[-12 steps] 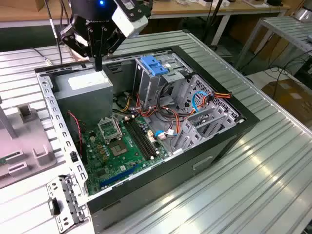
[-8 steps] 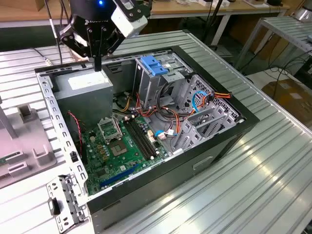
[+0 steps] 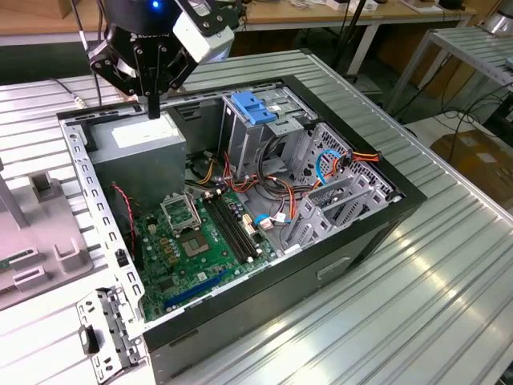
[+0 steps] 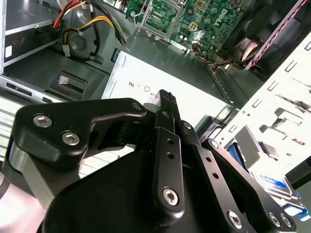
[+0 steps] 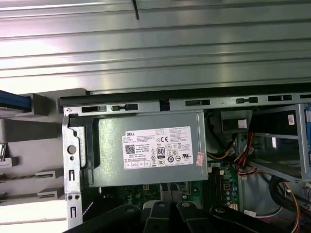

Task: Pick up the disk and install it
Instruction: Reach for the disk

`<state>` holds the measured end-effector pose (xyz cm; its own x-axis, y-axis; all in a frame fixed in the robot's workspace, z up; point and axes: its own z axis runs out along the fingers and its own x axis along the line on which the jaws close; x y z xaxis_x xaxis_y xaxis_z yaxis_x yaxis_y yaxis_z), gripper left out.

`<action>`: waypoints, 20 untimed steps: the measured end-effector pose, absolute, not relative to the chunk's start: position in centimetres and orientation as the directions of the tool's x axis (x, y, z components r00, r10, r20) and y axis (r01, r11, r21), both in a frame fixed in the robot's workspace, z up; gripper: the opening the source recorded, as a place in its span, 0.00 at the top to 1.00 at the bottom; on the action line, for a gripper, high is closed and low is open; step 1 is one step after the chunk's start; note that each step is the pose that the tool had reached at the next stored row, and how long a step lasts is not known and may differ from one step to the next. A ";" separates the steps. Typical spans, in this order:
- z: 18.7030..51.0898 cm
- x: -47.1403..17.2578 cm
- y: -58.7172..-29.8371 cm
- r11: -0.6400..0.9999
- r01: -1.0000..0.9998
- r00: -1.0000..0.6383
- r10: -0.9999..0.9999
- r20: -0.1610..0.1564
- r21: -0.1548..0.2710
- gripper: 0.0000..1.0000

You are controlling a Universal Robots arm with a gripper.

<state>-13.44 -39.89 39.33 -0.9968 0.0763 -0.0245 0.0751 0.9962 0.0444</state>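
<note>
gripper [image 3: 152, 109]: clenched, empty, above power supply [image 3: 140, 138] | disk [image 4: 274, 187]: beside power supply, ungrasped | install: not started

Grey power supply [image 5: 150, 150] (white sticker facing up) seated in a corner of the open computer case [image 5: 194, 94], tight along its black rim. Just beside: green motherboard [image 5: 221, 184], red and yellow cables [image 5: 243, 155]. Beyond the rim, ribbed metal table [image 5: 155, 48].
</note>
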 end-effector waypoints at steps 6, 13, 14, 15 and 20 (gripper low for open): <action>39.3 -13.8 -39.9 0.996 0.075 -0.997 0.076 -0.024 0.044 0.89; 39.3 -14.2 -39.9 0.996 0.075 -0.997 0.076 -0.024 0.044 0.89; 39.3 -14.3 -39.9 0.996 0.075 -0.997 0.076 -0.024 0.044 0.89; 39.3 -14.3 -39.9 0.996 0.075 -0.997 0.076 -0.024 0.044 0.89; 39.3 -14.6 -39.9 0.996 0.075 -0.997 0.076 -0.024 0.044 0.89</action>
<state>-14.58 -39.89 39.33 -0.9968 0.0762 -0.0245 0.0751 0.9962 0.0444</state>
